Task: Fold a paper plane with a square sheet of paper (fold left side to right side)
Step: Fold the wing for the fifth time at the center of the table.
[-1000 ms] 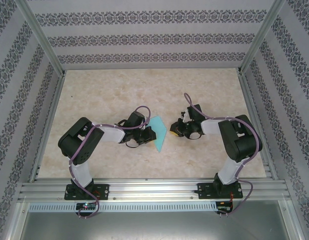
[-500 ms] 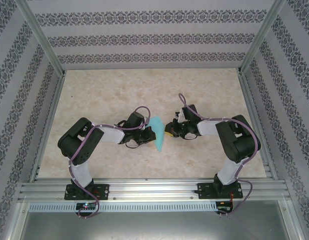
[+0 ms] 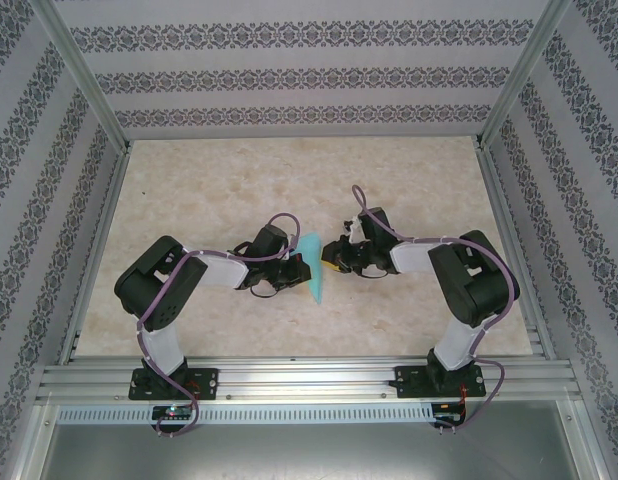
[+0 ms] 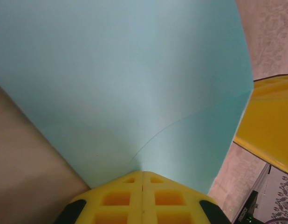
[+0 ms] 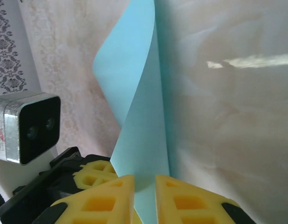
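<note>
My right gripper point(image 5: 144, 181) now reaches the paper point(image 3: 314, 268), jaws slightly parted round its edge | left gripper point(image 4: 142, 179) pinches its left side | fold looks underway

paper point(image 4: 125, 79) cropped at top and left edges

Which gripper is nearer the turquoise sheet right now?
Left. The left gripper is shut on the square sheet of paper, pinching it. The right gripper sits at the sheet's other side, jaws slightly apart with the paper edge between them, apparently not clamped.
</note>
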Tool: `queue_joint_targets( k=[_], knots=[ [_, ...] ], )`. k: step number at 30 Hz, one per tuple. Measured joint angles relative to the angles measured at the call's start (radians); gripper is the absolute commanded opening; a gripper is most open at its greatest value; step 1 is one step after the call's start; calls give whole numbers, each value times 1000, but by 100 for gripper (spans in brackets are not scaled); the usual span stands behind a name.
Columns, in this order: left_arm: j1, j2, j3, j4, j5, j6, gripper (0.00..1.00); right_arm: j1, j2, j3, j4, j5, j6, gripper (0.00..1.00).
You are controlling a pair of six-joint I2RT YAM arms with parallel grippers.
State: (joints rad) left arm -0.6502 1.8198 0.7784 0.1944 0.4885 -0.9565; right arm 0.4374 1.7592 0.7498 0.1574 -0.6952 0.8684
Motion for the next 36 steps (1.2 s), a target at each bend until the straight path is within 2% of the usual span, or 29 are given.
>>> queue_joint_targets(
  k=[30, 36],
  knots=[
    [0, -33, -41, 19, -27, -1, 0, 41, 54, 2, 76, -6, 55, 22],
    [22, -90, -72, -12, -33, -1, 9, 41, 54, 5, 76, -6, 55, 22]
  ],
)
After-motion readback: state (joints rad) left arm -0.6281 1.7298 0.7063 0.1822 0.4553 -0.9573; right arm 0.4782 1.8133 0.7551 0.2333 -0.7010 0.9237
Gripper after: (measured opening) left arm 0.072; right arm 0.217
